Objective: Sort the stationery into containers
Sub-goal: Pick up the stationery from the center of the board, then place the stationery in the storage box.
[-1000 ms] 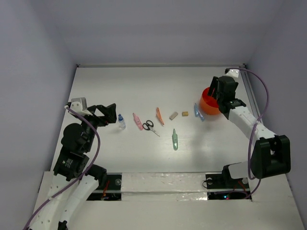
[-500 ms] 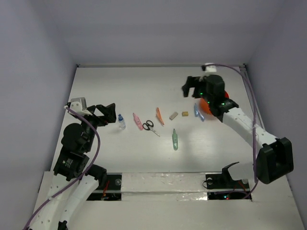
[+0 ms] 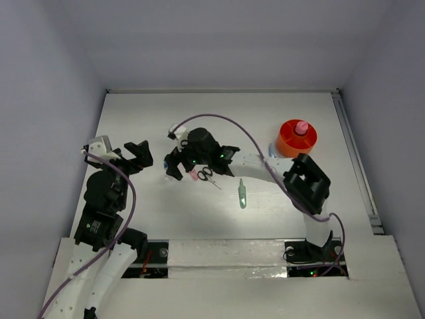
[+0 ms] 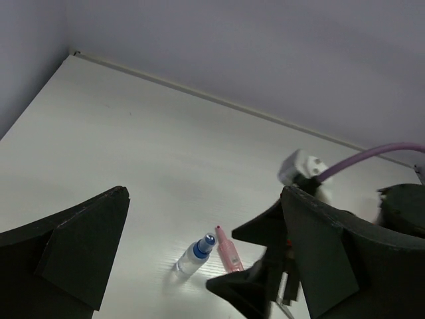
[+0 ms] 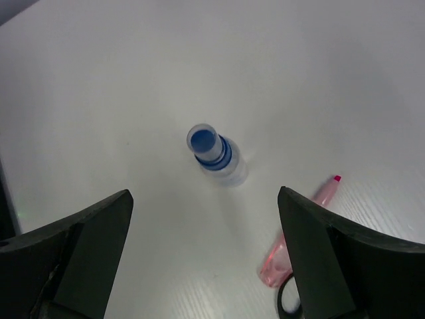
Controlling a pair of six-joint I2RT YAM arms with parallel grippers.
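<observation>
I find the right gripper with fingers spread wide and empty, poised above the upright blue-capped bottle, which stands on the table in line with the gap between them, a pink pen just beside it. The left gripper is likewise wide and holds nothing. The red-orange bowl sits well apart to the right, a pink-capped bottle inside

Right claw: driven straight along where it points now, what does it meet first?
Likely the blue-capped bottle: in the wrist view it sits centred between the fingers of the open right claw. The pink pen lies off to one side. Depth is unclear.
</observation>
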